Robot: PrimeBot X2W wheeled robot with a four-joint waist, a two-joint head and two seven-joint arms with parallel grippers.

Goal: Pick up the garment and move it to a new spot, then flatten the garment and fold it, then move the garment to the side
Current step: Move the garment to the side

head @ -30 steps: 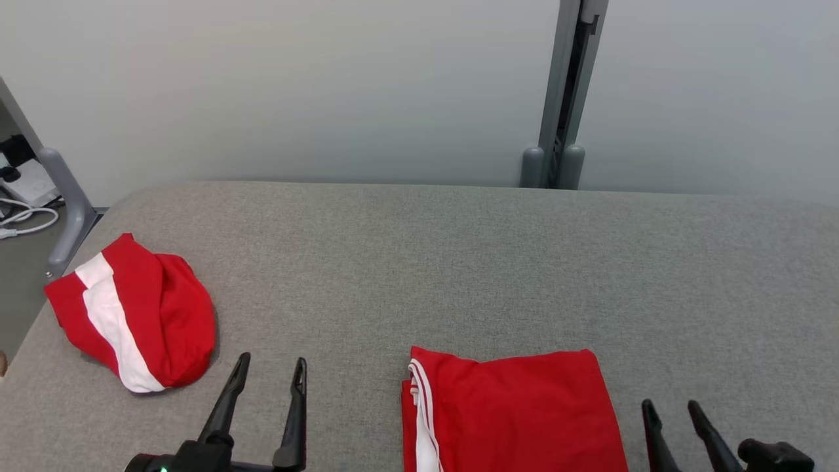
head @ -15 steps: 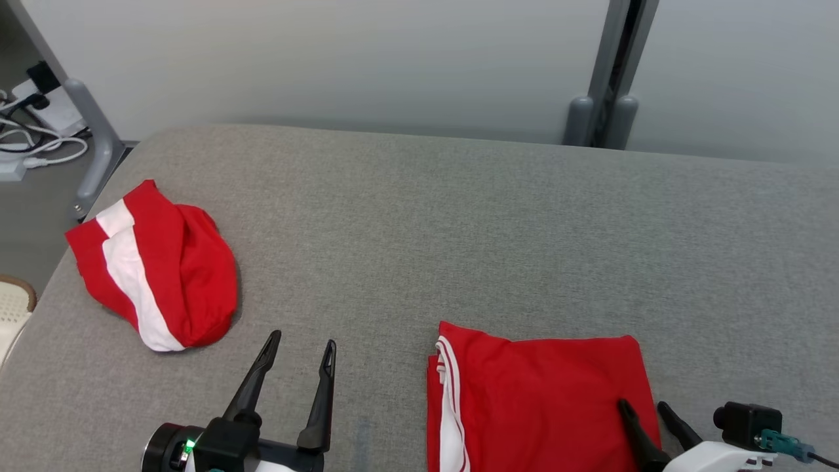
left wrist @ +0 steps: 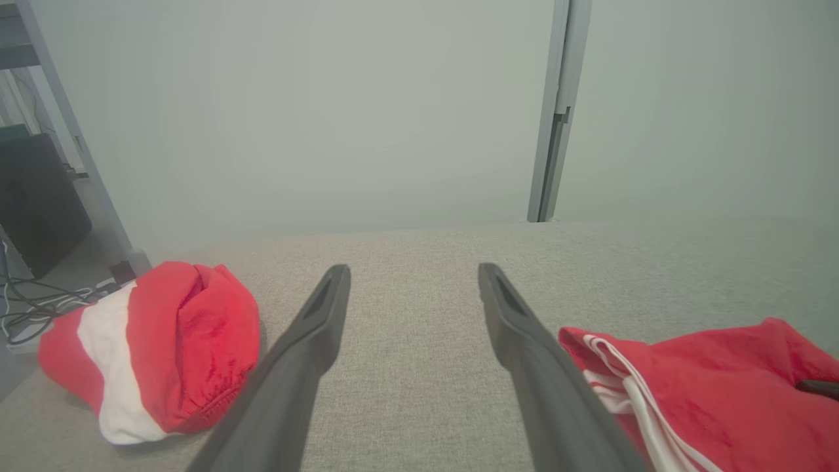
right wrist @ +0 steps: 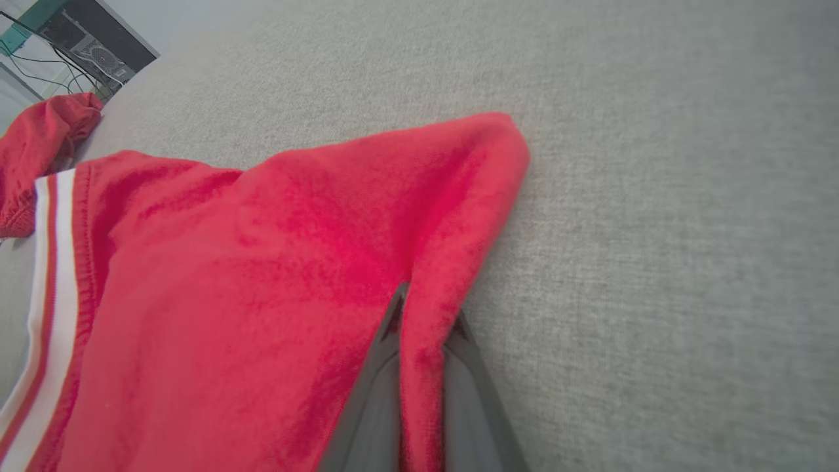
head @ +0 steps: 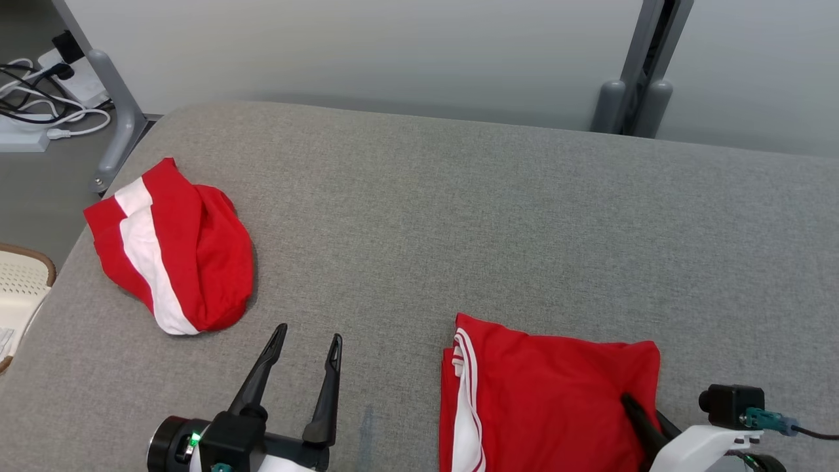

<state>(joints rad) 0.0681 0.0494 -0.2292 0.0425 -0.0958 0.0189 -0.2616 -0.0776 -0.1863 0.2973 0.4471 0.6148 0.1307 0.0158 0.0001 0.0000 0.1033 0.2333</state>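
The garment (head: 550,393), red with white stripes down its left edge, lies folded on the grey table near the front right. It also appears in the left wrist view (left wrist: 708,387). My right gripper (head: 639,406) is shut on the garment's right edge. In the right wrist view a ridge of red cloth (right wrist: 262,262) is pinched between the two fingers of the right gripper (right wrist: 426,321), and the far right corner is pulled up slightly. My left gripper (head: 309,334) hovers open over bare table to the garment's left, holding nothing (left wrist: 413,272).
A second red and white garment (head: 174,246) lies bunched near the table's left edge. The grey table (head: 459,216) stretches wide behind both. A white basket (head: 19,288) and cables (head: 39,111) are on the floor at left. A grey post (head: 639,72) stands at the back.
The head camera has shifted. My right gripper came in over the folded garment's right edge and shut on it, puckering the cloth. The left gripper stayed open.
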